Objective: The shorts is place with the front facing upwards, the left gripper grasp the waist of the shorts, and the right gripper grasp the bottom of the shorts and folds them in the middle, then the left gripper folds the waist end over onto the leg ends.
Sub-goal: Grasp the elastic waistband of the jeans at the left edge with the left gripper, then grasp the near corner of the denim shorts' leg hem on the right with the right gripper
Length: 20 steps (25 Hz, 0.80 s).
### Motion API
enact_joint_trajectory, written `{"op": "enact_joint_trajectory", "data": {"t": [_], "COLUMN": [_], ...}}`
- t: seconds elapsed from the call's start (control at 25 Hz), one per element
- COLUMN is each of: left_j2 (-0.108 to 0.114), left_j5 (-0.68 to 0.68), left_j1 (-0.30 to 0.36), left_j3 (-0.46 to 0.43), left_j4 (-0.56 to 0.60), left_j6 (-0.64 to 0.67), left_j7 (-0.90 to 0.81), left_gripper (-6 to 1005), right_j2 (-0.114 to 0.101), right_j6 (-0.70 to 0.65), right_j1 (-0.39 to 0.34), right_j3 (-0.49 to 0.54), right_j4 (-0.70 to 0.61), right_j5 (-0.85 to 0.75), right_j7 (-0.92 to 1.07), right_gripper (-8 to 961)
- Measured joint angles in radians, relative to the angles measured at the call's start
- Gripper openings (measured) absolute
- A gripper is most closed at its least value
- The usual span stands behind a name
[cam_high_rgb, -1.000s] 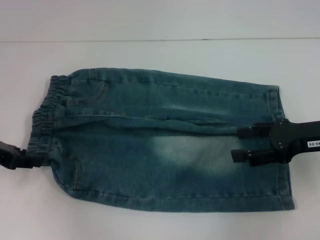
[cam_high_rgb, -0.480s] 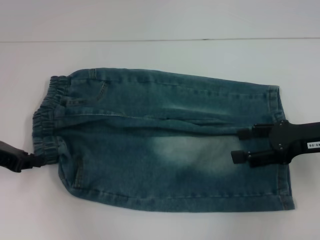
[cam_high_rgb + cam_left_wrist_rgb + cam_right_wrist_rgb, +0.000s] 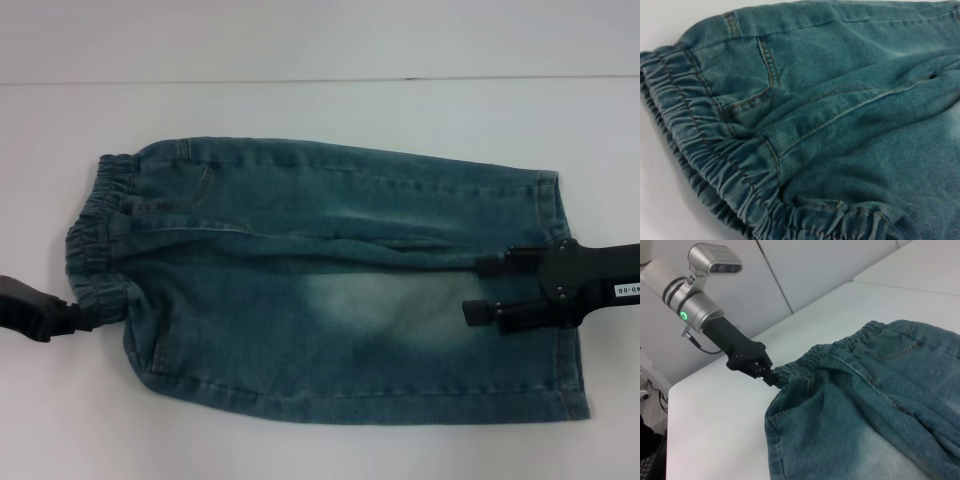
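Note:
The blue denim shorts (image 3: 330, 280) lie spread flat on the white table, with the elastic waist (image 3: 95, 230) at the left and the leg ends (image 3: 562, 380) at the right. My left gripper (image 3: 88, 318) is shut on the near corner of the waist, which is pulled up into a bunch; the right wrist view shows that left gripper (image 3: 771, 377) pinching the gathered band. My right gripper (image 3: 482, 288) hovers open over the leg end, both fingers spread above the cloth. The left wrist view shows only the waist (image 3: 740, 185) close up.
The white table (image 3: 320, 110) runs to a far edge near the top of the head view. The left arm's silver wrist with its camera (image 3: 700, 285) rises beyond the table's corner in the right wrist view.
My left gripper has moved a little to the right, dragging the near waist corner inward with it. The right gripper has not moved.

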Motion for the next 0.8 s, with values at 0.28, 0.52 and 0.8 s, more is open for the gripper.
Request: {"op": "enact_joint_trajectory", "data": {"t": [0.28, 0.52, 0.8], "left_j2": [-0.003, -0.012, -0.013], "left_j5": [-0.002, -0.002, -0.002], "left_j1": [-0.006, -0.013, -0.025], "left_j3": [0.003, 0.027, 0.034], "left_j4": [0.016, 0.029, 0.031], "left_j6": [0.022, 0.028, 0.028], "left_j7": [0.001, -0.004, -0.006], "left_gripper": [44, 43, 42], "right_j2": [-0.001, -0.032, -0.082], "right_j6": [0.0, -0.018, -0.149], "right_j1": [0.007, 0.038, 0.094], "right_j3": [0.001, -0.012, -0.017], "right_j4": [0.0, -0.011, -0.123], "right_j5": [0.001, -0.008, -0.191], "right_j7": [0.01, 0.132, 0.327], "right_gripper": [897, 896, 895]}}
